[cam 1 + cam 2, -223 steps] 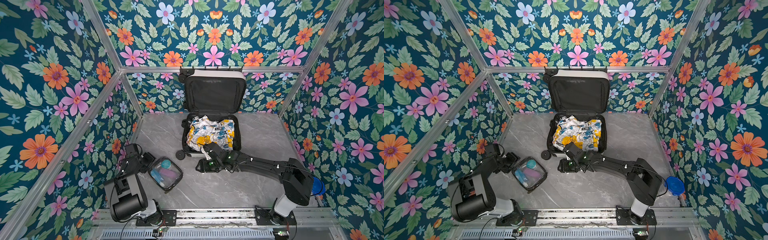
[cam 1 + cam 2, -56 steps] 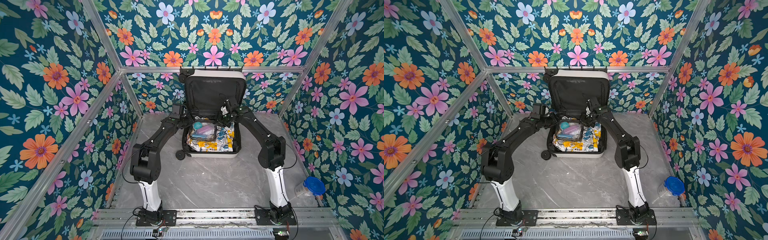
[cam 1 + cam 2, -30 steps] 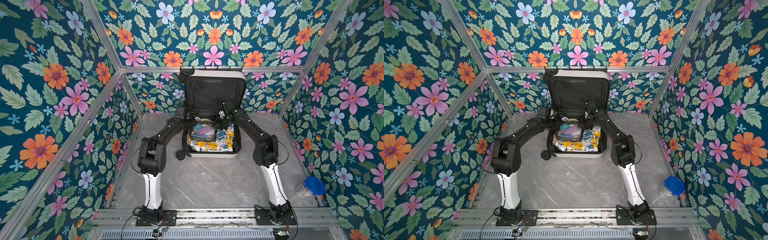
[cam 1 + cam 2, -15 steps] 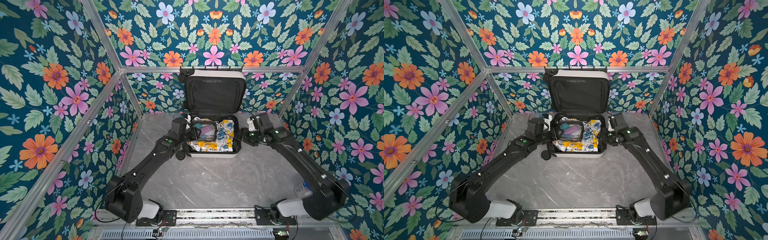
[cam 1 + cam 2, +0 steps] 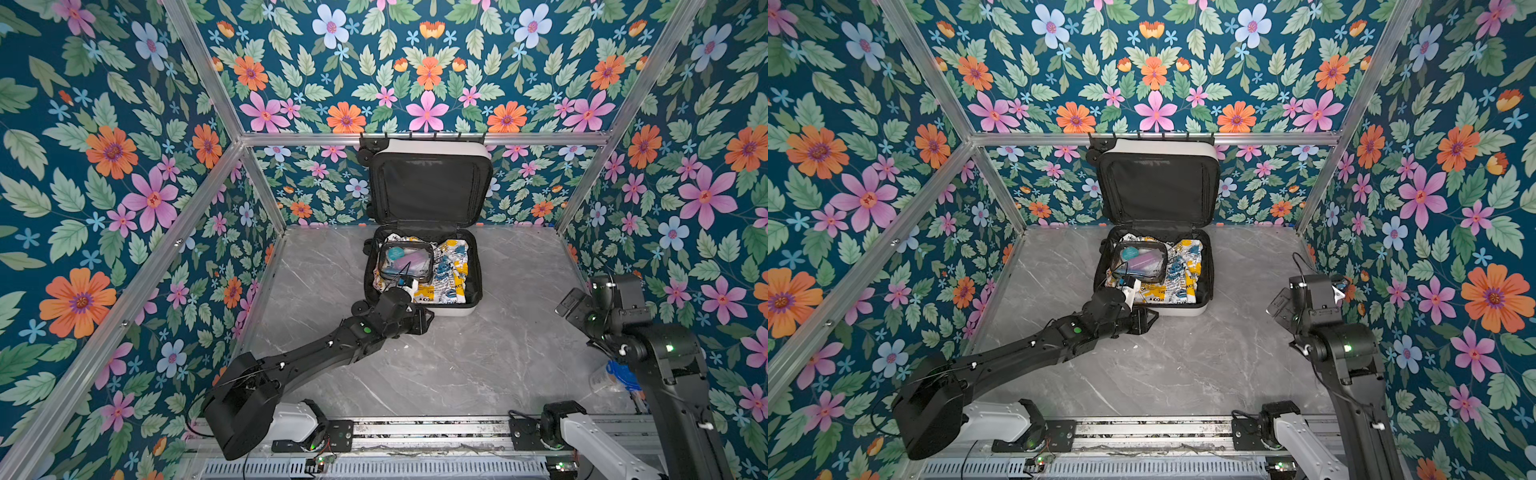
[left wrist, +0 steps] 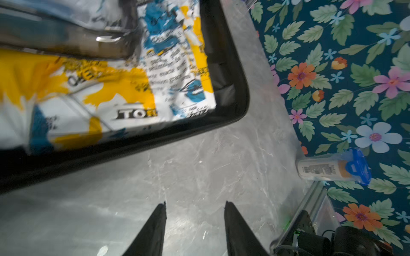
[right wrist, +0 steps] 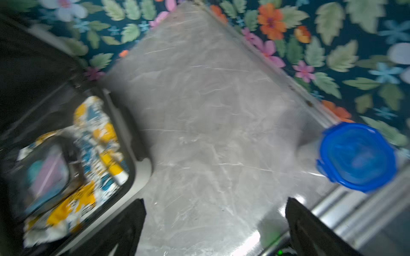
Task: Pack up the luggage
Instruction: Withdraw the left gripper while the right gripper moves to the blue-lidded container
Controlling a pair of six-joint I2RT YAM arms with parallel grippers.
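Inventory: one luggage [image 5: 436, 151], one clear toiletry pouch [image 5: 405, 266], one printed cloth [image 5: 451, 274], one blue-lidded container [image 6: 332, 166].

Found luggage open at rear centre of table [image 5: 457, 365], base flat, lid raised upright against back wall. Packed inside base: cloth underneath, pouch on top, toward left side in both top views. Located container near right wall, by front rail [image 5: 415, 432].

Surface: grey marble pattern. Enclosure: floral walls [image 5: 124, 166] in blue, orange and pink, with aluminium framing.

Read "TO" in black on cloth; could not read remaining print or container label.

Left gripper [image 6: 195, 206]: fingers parted, only bare table between, just outside luggage front edge. Right gripper [image 7: 214, 212]: fingers spread wide, nothing between, well apart from luggage.
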